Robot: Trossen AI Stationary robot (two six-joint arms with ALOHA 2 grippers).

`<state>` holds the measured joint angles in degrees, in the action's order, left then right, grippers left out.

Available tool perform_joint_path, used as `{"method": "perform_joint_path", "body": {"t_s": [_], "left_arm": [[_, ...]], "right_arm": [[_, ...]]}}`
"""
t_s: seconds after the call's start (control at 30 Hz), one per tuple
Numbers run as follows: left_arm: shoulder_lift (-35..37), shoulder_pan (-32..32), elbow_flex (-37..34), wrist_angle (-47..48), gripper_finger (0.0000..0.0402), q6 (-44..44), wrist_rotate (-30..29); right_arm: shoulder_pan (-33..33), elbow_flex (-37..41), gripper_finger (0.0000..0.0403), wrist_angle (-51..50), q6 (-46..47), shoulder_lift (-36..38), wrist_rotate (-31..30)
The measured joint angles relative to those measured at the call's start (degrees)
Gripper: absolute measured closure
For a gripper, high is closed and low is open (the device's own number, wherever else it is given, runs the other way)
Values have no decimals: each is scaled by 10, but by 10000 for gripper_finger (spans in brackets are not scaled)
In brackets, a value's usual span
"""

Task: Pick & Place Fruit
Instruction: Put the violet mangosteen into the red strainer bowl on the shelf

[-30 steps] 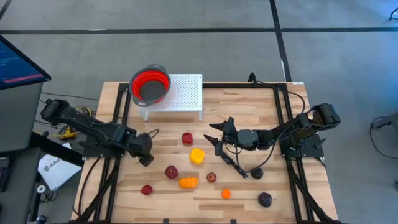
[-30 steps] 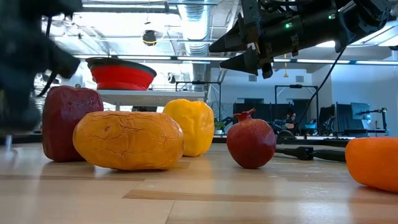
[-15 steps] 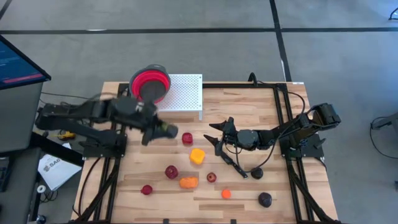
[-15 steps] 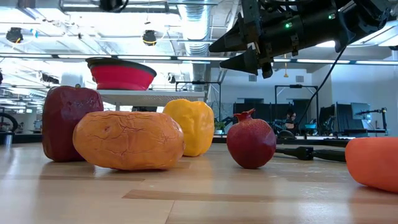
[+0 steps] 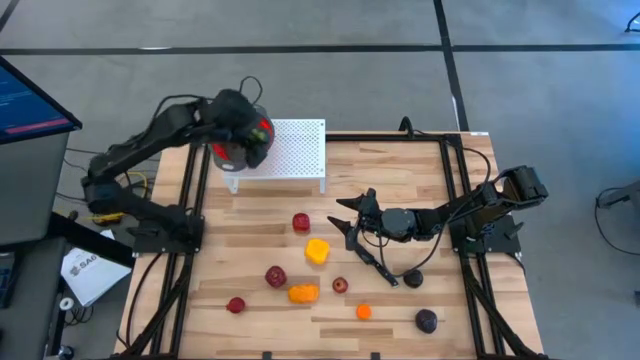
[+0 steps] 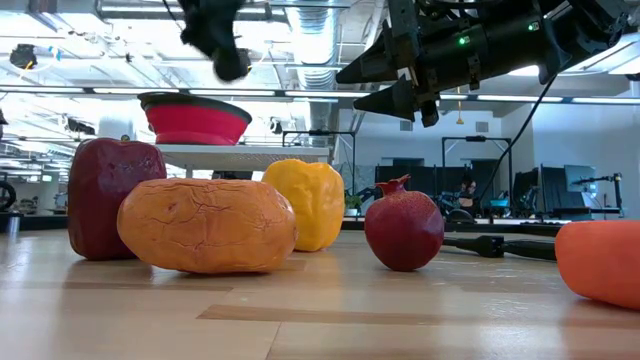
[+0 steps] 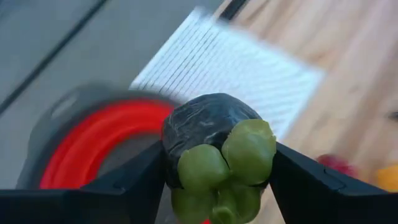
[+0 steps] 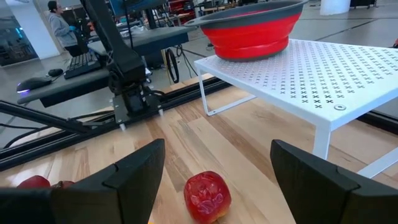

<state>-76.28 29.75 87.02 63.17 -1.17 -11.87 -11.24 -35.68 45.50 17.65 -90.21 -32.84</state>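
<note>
1. Over the red collapsible colander point(image 5: 241, 140) on the white perforated rack point(image 5: 296, 150), the left gripper point(image 7: 214, 163) has swung up from the table's left side.
2. Its fingers clamp a dark, green-lobed toy fruit point(image 7: 217, 152), ready to drop.
3. Right gripper point(image 5: 345, 222) waits open mid-table.

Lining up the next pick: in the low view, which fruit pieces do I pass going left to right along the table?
dark red fruit → wrinkled orange fruit → yellow fruit → round red fruit → orange fruit at the right edge
</note>
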Motion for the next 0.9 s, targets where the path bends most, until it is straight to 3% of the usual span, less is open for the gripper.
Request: {"method": "perform_joint_path", "body": {"t_s": [0.23,0.53,0.8,0.9], "left_arm": [[-64,67,0,25,155,-4,-48],[-107,101,0,23,153,-8,-50],[-124,121,0,17,111,-11,-55],[-124,123,0,6,103,-12,-88]], "right_arm": [[0,0,117,0,0,0,0],[-8,0,117,0,0,0,0],[-9,0,117,0,0,0,0],[-9,0,117,0,0,0,0]]}}
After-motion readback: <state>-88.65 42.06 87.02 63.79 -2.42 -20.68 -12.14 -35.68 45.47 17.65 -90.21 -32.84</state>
